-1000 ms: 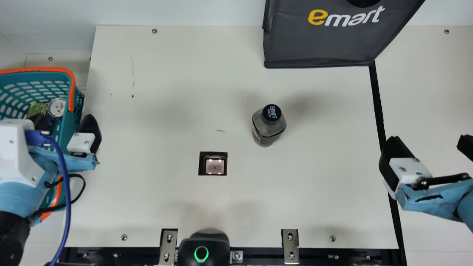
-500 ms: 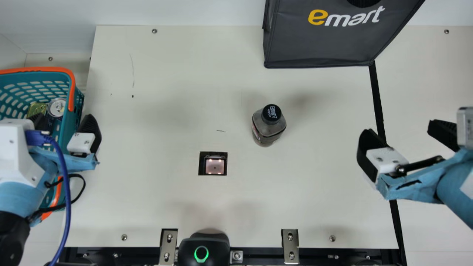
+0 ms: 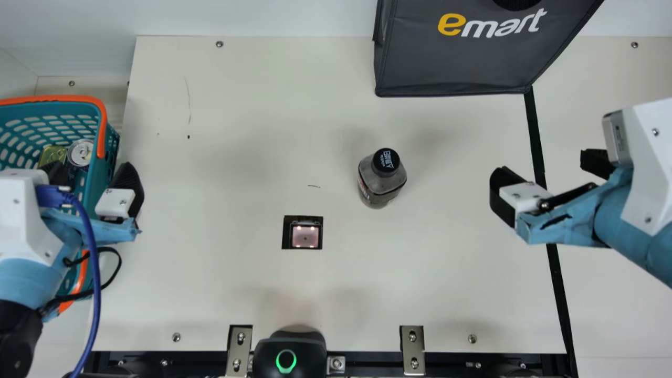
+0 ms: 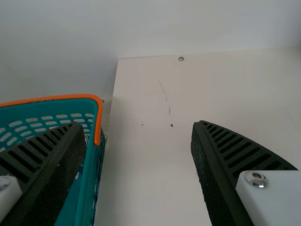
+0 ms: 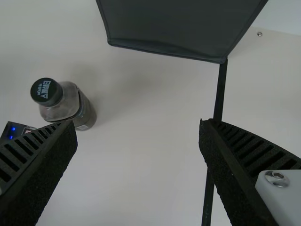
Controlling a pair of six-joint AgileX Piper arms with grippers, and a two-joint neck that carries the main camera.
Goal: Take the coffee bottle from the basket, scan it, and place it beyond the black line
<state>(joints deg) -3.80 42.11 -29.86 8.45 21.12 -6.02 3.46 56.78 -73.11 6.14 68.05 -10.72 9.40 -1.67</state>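
Going leftward in the main view should bring our right gripper (image 3: 544,164), spread wide and the nearer one, to the bottle (image 3: 382,181), upright just right of centre; we'd likely close across its sides.

White wrist shells (image 3: 648,173), silver screws (image 3: 655,132), pale blue wrapping (image 3: 622,210), dark blue cable (image 3: 96,283), ribbed black fingers (image 3: 127,181)

A cream table (image 3: 252,115) stretches before a pale, plain wall (image 3: 252,16), which meets a side wall (image 3: 11,71) in the far left corner. Soft, diffuse shadows fall across the scuffed tabletop, dotted with round screwheads. At its near edge, 2 metal brackets (image 3: 412,349) stand over a dark metal frame (image 3: 373,358).
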